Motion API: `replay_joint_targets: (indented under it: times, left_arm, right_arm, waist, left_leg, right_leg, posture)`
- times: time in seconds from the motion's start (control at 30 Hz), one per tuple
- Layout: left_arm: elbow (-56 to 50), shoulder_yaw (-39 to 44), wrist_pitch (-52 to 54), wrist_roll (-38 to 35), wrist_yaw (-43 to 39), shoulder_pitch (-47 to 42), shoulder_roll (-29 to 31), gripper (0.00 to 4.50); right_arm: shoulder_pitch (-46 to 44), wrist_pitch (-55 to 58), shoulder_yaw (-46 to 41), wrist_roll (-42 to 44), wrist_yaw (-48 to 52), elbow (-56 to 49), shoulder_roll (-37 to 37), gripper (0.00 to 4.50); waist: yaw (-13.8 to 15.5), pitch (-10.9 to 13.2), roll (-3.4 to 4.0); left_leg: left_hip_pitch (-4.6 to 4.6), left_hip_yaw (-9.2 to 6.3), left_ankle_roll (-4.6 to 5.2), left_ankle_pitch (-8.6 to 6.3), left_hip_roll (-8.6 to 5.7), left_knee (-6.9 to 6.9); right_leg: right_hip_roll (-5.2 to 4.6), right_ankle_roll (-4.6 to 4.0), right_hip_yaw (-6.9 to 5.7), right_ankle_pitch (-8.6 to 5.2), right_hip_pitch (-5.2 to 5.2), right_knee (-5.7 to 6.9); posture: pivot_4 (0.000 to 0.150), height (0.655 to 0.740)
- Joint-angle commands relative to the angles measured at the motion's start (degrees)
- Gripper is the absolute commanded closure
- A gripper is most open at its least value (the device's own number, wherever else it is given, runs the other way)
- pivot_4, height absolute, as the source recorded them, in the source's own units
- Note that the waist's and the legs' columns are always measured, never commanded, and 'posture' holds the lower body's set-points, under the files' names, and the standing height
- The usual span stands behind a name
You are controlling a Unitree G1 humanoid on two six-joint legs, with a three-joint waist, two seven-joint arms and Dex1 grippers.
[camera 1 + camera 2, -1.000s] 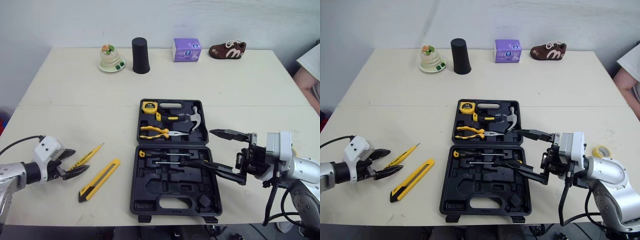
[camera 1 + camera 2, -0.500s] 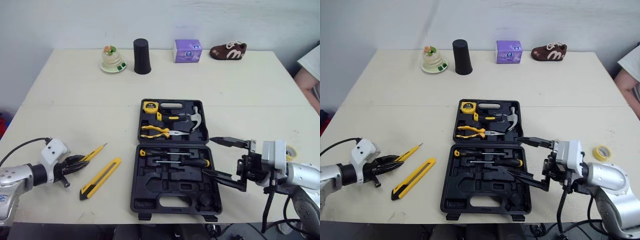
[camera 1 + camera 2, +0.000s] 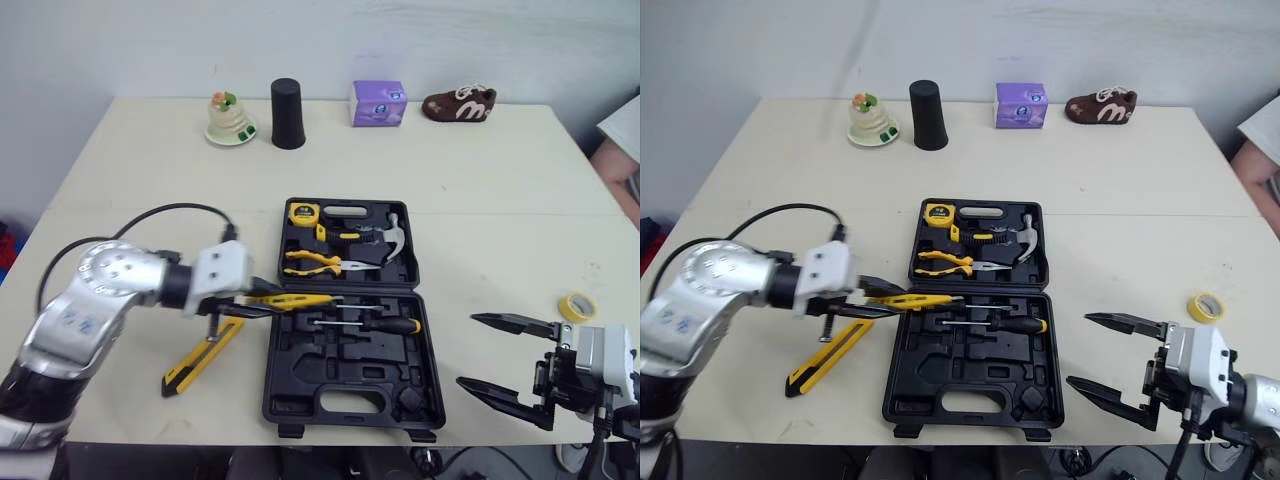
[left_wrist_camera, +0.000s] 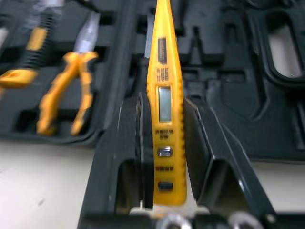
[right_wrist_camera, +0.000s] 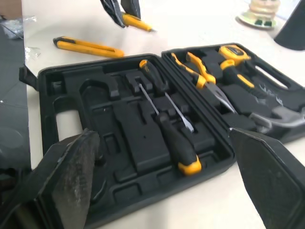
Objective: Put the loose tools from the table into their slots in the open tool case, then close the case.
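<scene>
The black tool case (image 3: 345, 385) lies open at the table's front centre. Its far half holds a tape measure (image 3: 298, 212), pliers (image 3: 310, 263) and a hammer (image 3: 385, 235); two screwdrivers (image 3: 375, 324) lie in the near half. My left gripper (image 3: 262, 300) is shut on a yellow tester pen (image 3: 300, 299), held level with its tip over the case's left edge. The left wrist view has the pen (image 4: 164, 109) clamped between both fingers (image 4: 128, 143). A yellow utility knife (image 3: 200, 355) lies on the table left of the case. My right gripper (image 3: 468, 350) stands open right of the case, holding nothing.
A yellow tape roll (image 3: 578, 306) lies at the right. Along the far edge stand an ornament dish (image 3: 225, 120), a black cup (image 3: 287, 100), a purple box (image 3: 378, 103) and a small shoe (image 3: 458, 104). A person's sleeve (image 3: 622, 120) shows at the right edge.
My left gripper shut on the tester pen, lifted it and carried it right to the case's left edge. The right gripper drew back from over the case toward the front right.
</scene>
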Motion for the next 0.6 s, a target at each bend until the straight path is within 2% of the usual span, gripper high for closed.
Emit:
replay_joint_targets:
  times: [0.03, 0.1, 0.27, 0.43, 0.6]
  left_arm:
    - [-2.59, -7.25, 4.17, 3.99, -1.03, -4.85, -0.49, 3.97]
    - [-2.78, -12.09, 4.64, 7.56, -2.11, -7.33, -0.42, 3.97]
    - [-2.10, -18.81, 8.47, 13.83, 0.96, -10.47, -3.93, 3.97]
    - [-2.14, -21.54, 12.36, 16.44, 2.88, -11.98, -7.70, 3.97]
    - [-3.11, -23.35, 16.50, 18.75, 3.60, -12.11, -7.13, 3.97]
  right_arm:
    - [1.33, -1.17, -1.73, -0.83, 0.57, -0.74, 0.04, 0.00]
    - [1.37, -1.14, -1.63, -1.00, 0.26, -0.96, 0.26, 0.00]
    - [1.99, -1.38, -1.25, -1.07, -0.13, -2.18, 0.88, 0.00]
    - [3.22, -1.24, -1.31, -1.22, -0.87, -3.99, 1.36, 0.00]
    - [4.07, -1.17, -1.24, -1.40, -1.47, -5.13, 1.69, 0.00]
  waist:
    - [-0.02, 0.00, 0.00]
    - [-0.16, 0.00, 0.00]
    - [-0.12, 0.00, 0.01]
    - [0.41, 0.00, 0.01]
    - [0.77, 0.00, 0.01]
  left_leg:
    - [-0.01, -0.06, 0.00, 0.00, 0.01, 0.04]
    - [0.01, -0.05, -0.01, 0.01, 0.03, 0.05]
    - [0.00, -0.06, 0.00, 0.00, 0.04, 0.22]
    - [-0.01, -0.07, 0.01, 0.00, 0.04, 0.29]
    - [0.02, -0.07, 0.00, 0.00, 0.08, 0.32]
  right_leg:
    - [0.03, 0.00, 0.01, 0.00, 0.00, 0.02]
    - [0.07, 0.00, 0.07, 0.00, 0.00, 0.05]
    - [0.06, 0.01, 0.11, 0.01, 0.01, 0.13]
    - [0.04, 0.03, 0.12, 0.02, 0.01, 0.19]
    - [0.03, 0.02, 0.14, 0.01, 0.01, 0.26]
  posture:
    - [0.150, 0.7400]
    - [0.150, 0.7400]
    - [0.150, 0.7400]
    - [0.150, 0.7400]
    - [0.150, 0.7400]
